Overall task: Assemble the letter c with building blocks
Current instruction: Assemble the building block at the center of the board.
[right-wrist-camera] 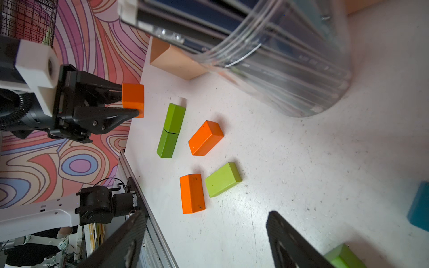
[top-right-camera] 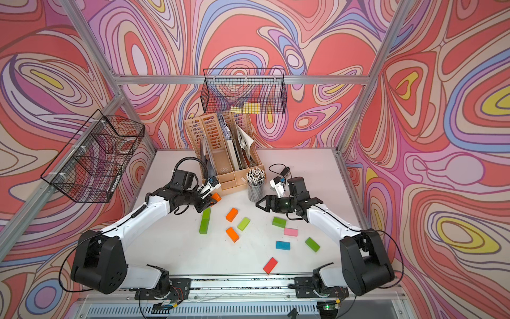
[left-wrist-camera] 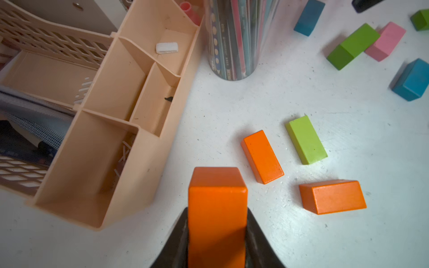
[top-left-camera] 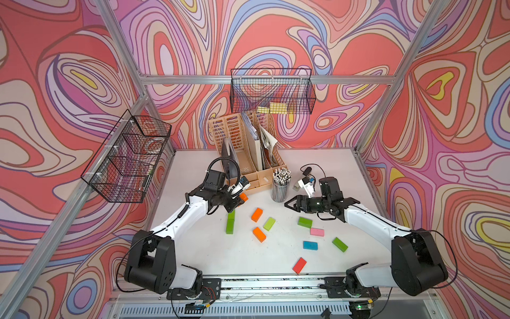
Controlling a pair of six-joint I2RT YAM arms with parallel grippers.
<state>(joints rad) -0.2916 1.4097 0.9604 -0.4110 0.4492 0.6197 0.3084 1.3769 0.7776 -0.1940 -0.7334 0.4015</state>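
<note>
Left tool (right-wrist-camera: 130, 101) clamps orange block (left-wrist-camera: 217, 197), lifted near green pair (top-left-camera: 230, 222) laid end-to-end, likely the C's spine, so probably the next corner piece. Right tool (top-left-camera: 289, 204) wide, empty. Other blocks (top-left-camera: 310, 245) scattered on surface (top-left-camera: 193, 248).
</note>
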